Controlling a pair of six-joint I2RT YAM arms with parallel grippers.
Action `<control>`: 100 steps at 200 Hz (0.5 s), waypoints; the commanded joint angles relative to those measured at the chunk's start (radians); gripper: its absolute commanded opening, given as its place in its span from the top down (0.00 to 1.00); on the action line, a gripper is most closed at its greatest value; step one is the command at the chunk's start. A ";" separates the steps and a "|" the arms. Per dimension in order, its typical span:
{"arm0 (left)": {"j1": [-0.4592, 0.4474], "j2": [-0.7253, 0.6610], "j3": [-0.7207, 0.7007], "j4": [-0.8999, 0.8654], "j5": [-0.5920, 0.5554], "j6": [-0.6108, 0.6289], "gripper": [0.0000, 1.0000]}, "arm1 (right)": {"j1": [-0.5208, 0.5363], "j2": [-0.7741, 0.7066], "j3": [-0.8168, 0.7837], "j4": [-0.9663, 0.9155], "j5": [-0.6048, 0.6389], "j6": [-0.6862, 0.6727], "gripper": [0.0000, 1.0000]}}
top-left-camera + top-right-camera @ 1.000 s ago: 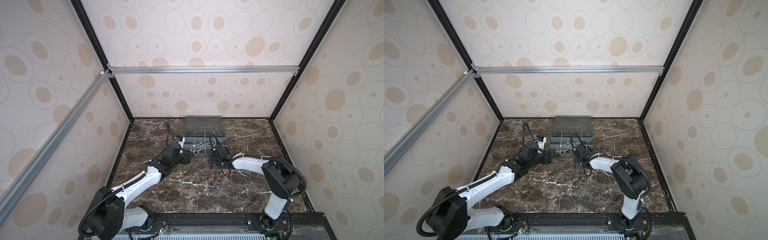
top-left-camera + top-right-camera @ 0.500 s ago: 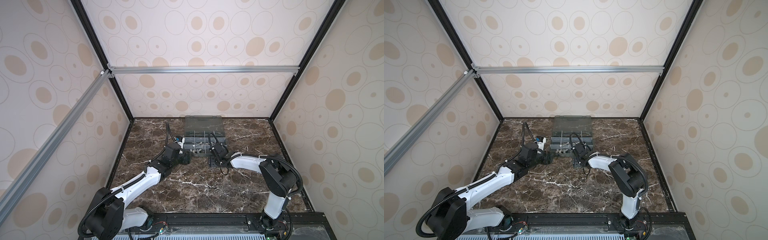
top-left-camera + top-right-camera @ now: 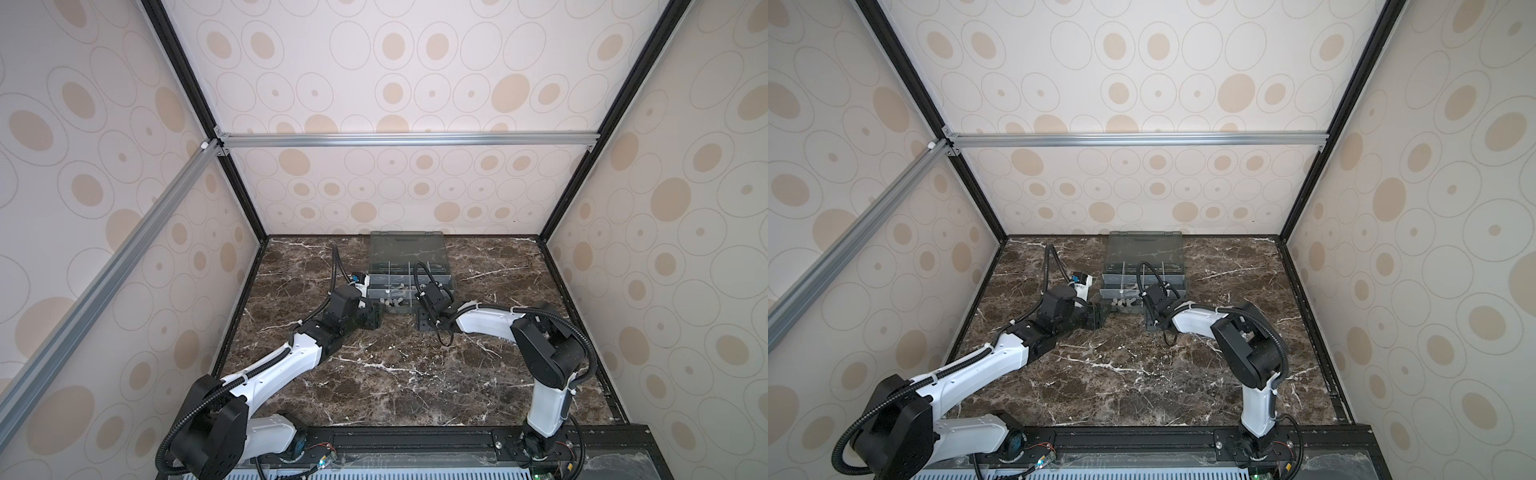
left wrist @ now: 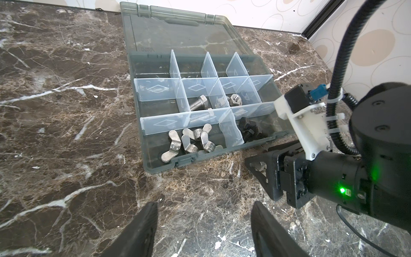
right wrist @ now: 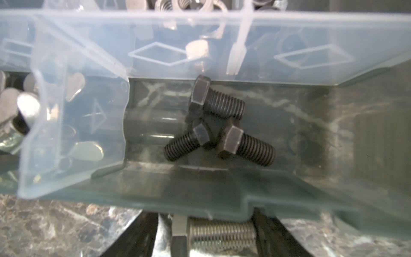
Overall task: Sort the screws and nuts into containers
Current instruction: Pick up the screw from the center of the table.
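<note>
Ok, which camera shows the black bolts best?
Right wrist view: three black hex bolts close up, threads clear. Left wrist view shows them smaller, beside a divider. In both top views they're too small to make out.

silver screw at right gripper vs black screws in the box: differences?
Finish: silver screw shiny, black screws matte dark. Place: silver screw alone outside the organiser box, between the jaws of the right gripper; black screws, three, piled in one compartment. Both hex-headed, threaded.

You're looking into a robotics lab test cell, circle-patterned wall panels (image 3: 415, 62) boxing you in, black corner posts (image 3: 237, 183), aluminium crossbar (image 3: 407, 139), your white left arm (image 3: 282, 365) and right arm (image 3: 486, 322) mounted on a black rail (image 3: 415, 440), marble-look tabletop (image 3: 395, 374).
</note>
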 commanded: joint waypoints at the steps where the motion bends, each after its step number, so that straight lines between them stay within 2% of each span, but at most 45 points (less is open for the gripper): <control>1: 0.007 -0.013 0.002 0.013 0.004 -0.009 0.33 | 0.002 0.037 -0.032 -0.033 -0.040 0.017 0.37; 45: 0.007 -0.014 0.005 0.015 0.005 -0.010 0.33 | 0.003 0.010 -0.047 -0.032 -0.049 0.019 0.46; 100: 0.007 -0.014 0.018 0.004 -0.002 0.000 0.33 | 0.024 -0.042 -0.054 -0.045 -0.065 0.023 0.50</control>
